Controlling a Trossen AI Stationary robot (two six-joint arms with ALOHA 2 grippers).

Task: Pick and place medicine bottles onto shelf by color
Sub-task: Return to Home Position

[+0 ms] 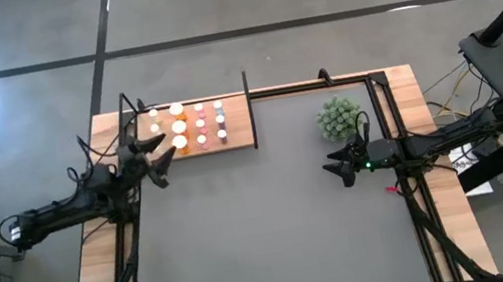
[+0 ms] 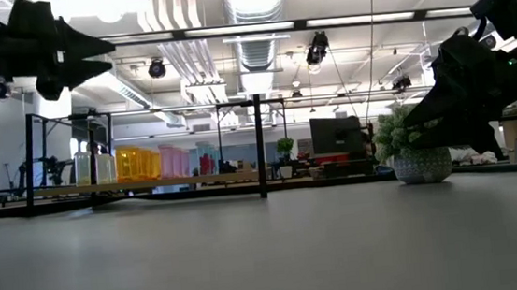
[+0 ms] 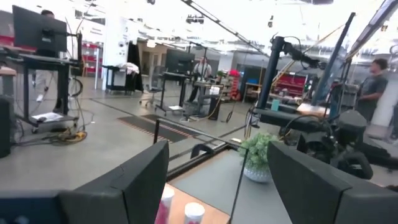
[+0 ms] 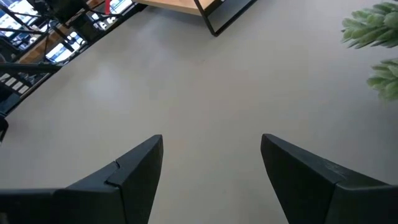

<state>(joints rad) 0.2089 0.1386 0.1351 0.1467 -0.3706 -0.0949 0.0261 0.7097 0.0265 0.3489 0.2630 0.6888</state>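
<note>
The shelf [image 1: 230, 134], a light-wood board with a black post [image 1: 250, 111] at its right end, lies at the mat's far left. Several medicine bottles [image 1: 199, 126] stand upright on it in rows; in the low view they are yellowish [image 2: 92, 167], orange [image 2: 138, 163] and pink [image 2: 173, 160]. My left gripper [image 1: 161, 158] hovers open above the shelf's left end, holding nothing; two white caps [image 3: 194, 213] show below its fingers [image 3: 217, 149]. My right gripper [image 1: 342, 169] stands open over bare mat [image 4: 211, 140], near the plant.
A small green bushy plant in a pot [image 1: 339, 119] stands on the mat's far right, just beyond my right gripper. Black frame rails [image 1: 385, 120] run along the table's sides. The grey mat [image 1: 266, 230] spreads across the middle and near side.
</note>
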